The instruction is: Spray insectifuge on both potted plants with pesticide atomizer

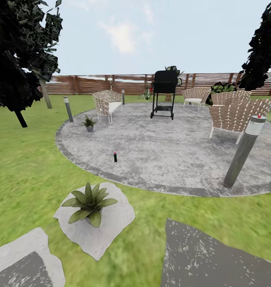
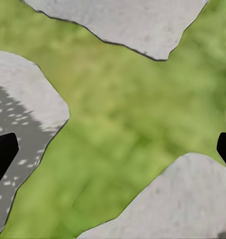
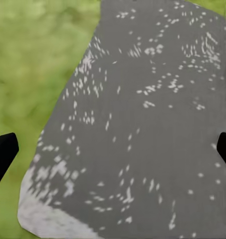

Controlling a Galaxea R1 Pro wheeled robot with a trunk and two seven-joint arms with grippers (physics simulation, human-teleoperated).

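One pesticide atomizer (image 1: pixel 115 156) stands on the patio (image 1: pixel 163 155). Two potted plants (image 1: pixel 89 204) (image 1: pixel 89 123), four bollard lamps (image 1: pixel 244 150) (image 1: pixel 68 109), one grill (image 1: pixel 164 93) and three wicker chairs (image 1: pixel 107 104) (image 1: pixel 196 97) (image 1: pixel 237 115) are counted. At least four stepping stones (image 1: pixel 107 229) (image 1: pixel 26 259) (image 1: pixel 215 259) lie in the lawn (image 1: pixel 28 175).

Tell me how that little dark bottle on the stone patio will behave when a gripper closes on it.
The bottle stands tall and slim on a narrow base, so a sideways nudge would probably tip it. It looks rigid and likely light. The patio seems flat, so once tipped it may roll.
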